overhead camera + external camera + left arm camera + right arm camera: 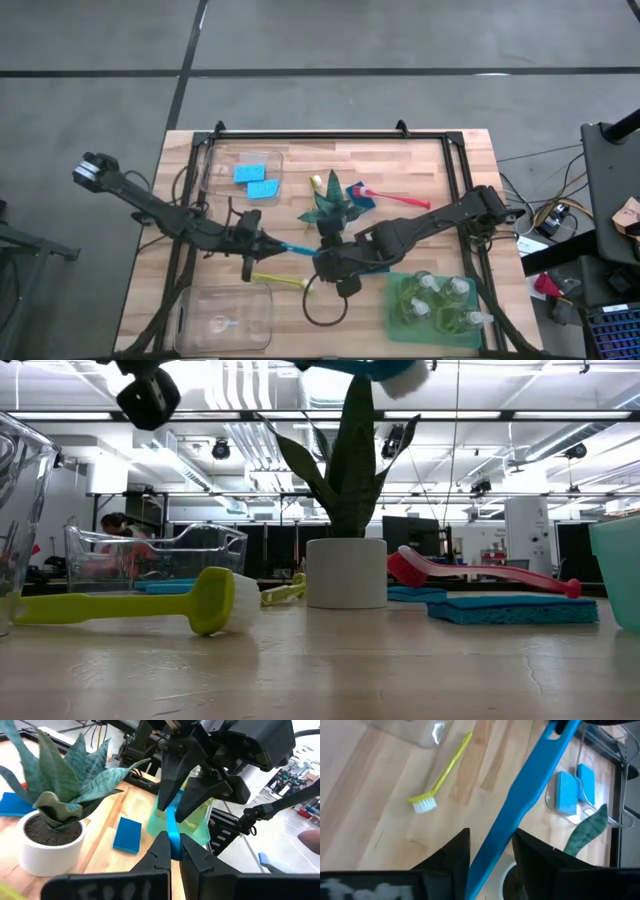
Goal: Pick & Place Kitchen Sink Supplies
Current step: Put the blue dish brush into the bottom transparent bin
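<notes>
A blue long-handled brush (292, 248) hangs in the air over the table's middle, in front of the potted plant (330, 207). Its white-bristled head (390, 370) shows at the top of the low view. My left gripper (262, 243) is shut on the handle's free end. My right gripper (326, 262) is open, and the handle (535, 775) passes between its fingers nearer the head, with a clear gap on one side. A yellow-green brush (280, 280) lies flat on the table toward the near edge. My left gripper pinches the blue brush's handle near its free end (172, 837) between its two fingers. It comes nearly level from the table's left, fingers lying roughly along the handle. The brush is lifted clear of the table. My right gripper's fingers (530, 855) flank the handle; whether one touches it I cannot tell.
A clear bin (212, 160) at the far left holds two blue sponges (255, 180). A red-pink brush (395, 197) lies on a blue sponge (362, 197) right of the plant. A green tray (400, 318) with pump bottles (440, 295) stands near right; another clear bin (225, 315) near left.
</notes>
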